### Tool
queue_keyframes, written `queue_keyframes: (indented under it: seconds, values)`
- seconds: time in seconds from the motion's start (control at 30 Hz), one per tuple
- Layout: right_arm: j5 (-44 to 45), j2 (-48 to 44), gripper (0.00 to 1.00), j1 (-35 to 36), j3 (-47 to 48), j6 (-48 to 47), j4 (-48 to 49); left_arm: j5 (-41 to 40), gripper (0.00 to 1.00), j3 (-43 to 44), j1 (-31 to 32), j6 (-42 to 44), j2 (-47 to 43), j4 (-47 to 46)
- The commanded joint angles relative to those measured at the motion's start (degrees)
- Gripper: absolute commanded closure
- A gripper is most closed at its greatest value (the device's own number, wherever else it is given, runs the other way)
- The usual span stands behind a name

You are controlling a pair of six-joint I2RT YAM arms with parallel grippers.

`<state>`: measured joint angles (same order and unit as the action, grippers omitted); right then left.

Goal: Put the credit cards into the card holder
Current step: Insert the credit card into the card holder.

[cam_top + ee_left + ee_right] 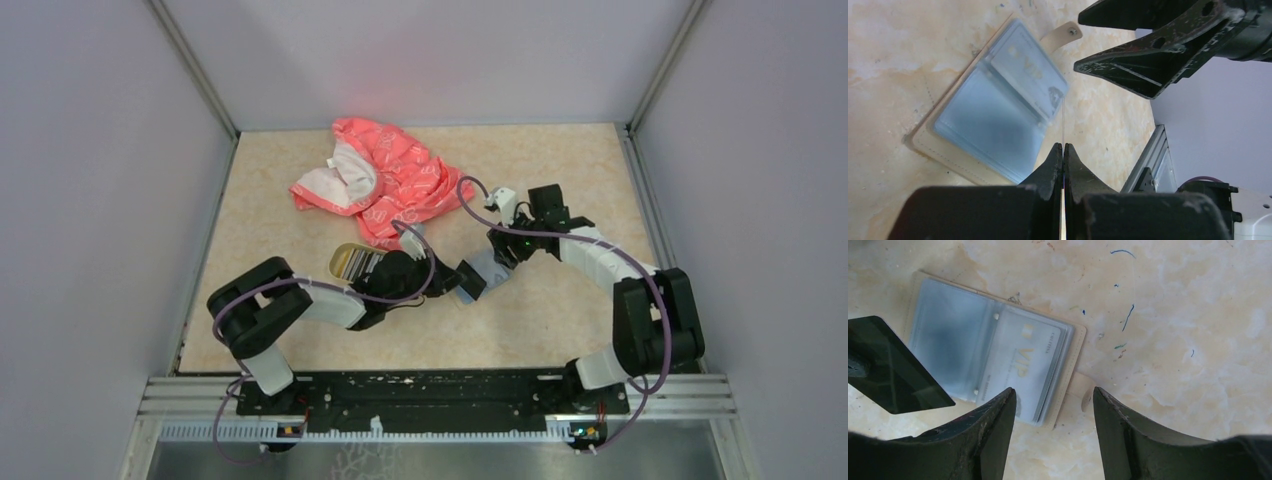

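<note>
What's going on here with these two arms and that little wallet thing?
The left gripper is shut on a dark credit card, holding it right at the open card holder, which lies flat on the table. The right gripper hangs open over the holder's snap-tab side, not visibly gripping it. One pale card marked VIP already sits in a clear sleeve. The oval dish by the pink cloth seems to hold more cards.

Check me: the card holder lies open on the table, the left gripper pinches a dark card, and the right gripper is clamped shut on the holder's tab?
One slip: the right gripper is open. The right wrist view shows its fingers apart, the tab bare between them. The card holder does lie open, and the left gripper pinches the dark card.
</note>
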<state>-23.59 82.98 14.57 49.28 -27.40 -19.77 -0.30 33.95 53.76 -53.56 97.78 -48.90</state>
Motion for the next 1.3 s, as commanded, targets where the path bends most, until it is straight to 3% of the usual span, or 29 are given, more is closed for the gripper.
queue_keyframes:
  seconds: [0.0,1.0,1.27]
  values:
    - [2.38,0.69,0.42,-0.15,3.02,0.37,0.08,1.97,1.0,1.2,-0.79,-2.17,1.98,-0.41]
    - [2.68,2.33,0.42,-0.17,3.65,-0.13,-1.13,6.42,1.0,1.63,-3.17,-14.83,9.55,-8.9]
    - [2.34,2.54,0.42,-0.14,3.8,-0.13,-1.35,5.17,1.0,3.02,-3.22,-15.72,9.93,-4.27]
